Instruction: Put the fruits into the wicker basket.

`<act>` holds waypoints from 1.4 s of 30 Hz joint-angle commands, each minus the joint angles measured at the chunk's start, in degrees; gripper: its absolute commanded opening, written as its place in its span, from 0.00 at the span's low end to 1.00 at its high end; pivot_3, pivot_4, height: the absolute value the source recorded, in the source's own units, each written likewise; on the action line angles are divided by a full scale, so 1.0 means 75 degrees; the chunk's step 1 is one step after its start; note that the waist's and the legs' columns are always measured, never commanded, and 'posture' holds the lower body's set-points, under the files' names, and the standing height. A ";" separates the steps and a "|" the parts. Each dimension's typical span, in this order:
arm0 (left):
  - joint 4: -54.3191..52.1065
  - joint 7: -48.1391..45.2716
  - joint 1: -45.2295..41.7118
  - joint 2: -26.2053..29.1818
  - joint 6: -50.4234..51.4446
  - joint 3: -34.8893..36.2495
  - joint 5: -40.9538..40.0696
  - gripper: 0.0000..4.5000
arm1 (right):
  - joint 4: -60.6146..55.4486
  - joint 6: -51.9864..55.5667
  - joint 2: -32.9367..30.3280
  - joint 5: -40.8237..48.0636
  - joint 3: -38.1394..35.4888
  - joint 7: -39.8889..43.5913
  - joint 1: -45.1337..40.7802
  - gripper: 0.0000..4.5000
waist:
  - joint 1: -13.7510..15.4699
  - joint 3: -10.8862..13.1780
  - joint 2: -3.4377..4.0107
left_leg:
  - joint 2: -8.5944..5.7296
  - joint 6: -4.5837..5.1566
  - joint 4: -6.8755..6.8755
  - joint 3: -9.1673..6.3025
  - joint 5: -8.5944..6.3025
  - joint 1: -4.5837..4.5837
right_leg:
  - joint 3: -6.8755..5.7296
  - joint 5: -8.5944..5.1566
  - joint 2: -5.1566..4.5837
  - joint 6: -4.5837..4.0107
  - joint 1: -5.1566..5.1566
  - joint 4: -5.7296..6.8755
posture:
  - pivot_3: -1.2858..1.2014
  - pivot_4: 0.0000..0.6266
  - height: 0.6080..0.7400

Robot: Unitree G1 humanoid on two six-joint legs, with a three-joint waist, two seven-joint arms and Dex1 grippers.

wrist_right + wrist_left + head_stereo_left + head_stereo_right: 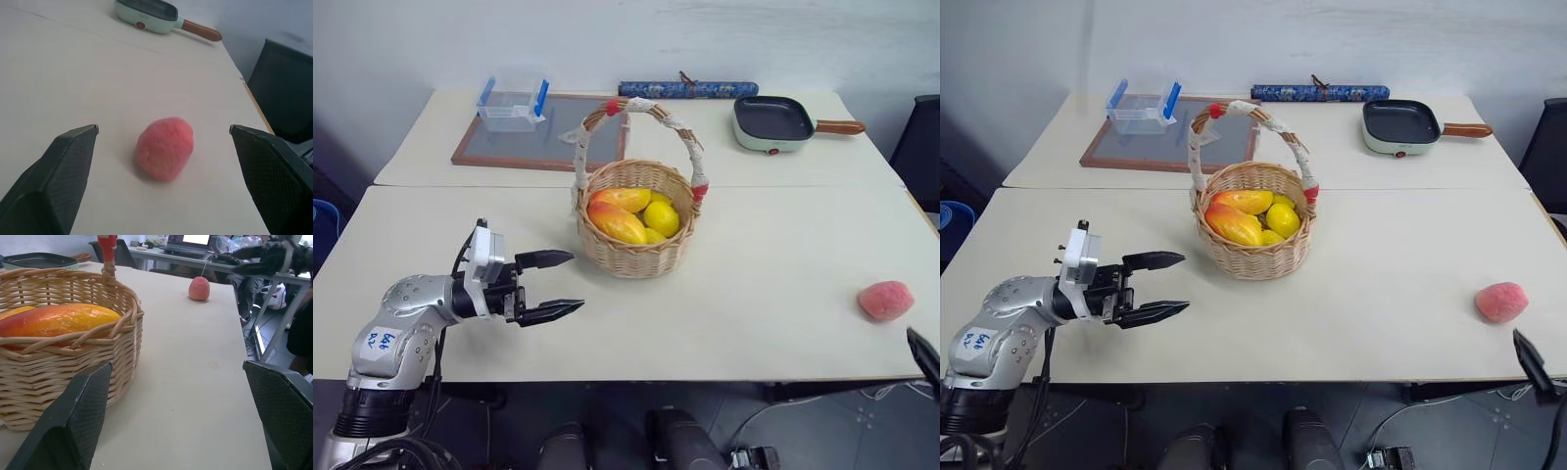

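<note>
Both black two-fingered grippers stand spread and empty: the left gripper beside the round tan wicker basket, which holds orange-red mangoes and yellow lemons. Right gripper faces the fuzzy pink peach, apart, on the cream table.

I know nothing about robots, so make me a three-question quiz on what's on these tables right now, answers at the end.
1. True or false: the peach already lies in the wicker basket.
2. Which fruits are in the basket? A) mangoes and lemons B) only peaches C) none
3. Fill in: the right pincer is ____ with the peach on the table ahead of its two fingers, not yet touched.

Key:
1. False: it sits on the table by the right edge.
2. A.
3. Open. The left pincer is open too, empty, beside the basket.
</note>
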 commanded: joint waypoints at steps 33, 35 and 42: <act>-0.1466 0.0800 0.1233 0.0203 0.0461 0.1162 -0.0429 1.00 | -0.2344 0.3566 -0.1075 0.1521 0.5677 0.1644 -0.6520 0.57 | 0.0035 0.0049 -0.0026 | 0.0012 -0.0070 -0.0058 -0.0039 0.0041 -0.0012 | -0.0011 -0.0005 0.0031 0.0023 -0.0021 -0.0013 | 0.52 0.24 1.00; -0.1482 0.0900 0.1354 0.0149 0.0502 0.1296 -0.0490 1.00 | -0.1929 0.2995 -0.0409 0.0608 0.6542 0.1335 -0.7448 0.57 | 0.0000 0.0052 -0.0032 | 0.0002 -0.0085 -0.0054 -0.0033 0.0057 -0.0031 | -0.0012 -0.0004 0.0011 0.0020 -0.0040 -0.0012 | 0.52 0.24 1.00; -0.1837 0.1183 0.1632 0.0099 0.0598 0.1372 -0.0597 1.00 | 0.0158 0.0794 0.1134 -0.2133 0.8010 0.0025 -0.8582 0.57 | 0.0133 0.0037 -0.0055 | -0.0005 -0.0070 0.0016 -0.0045 0.0044 -0.0164 | -0.0029 0.0000 -0.0012 0.0023 -0.0173 0.0051 | 0.52 0.24 1.00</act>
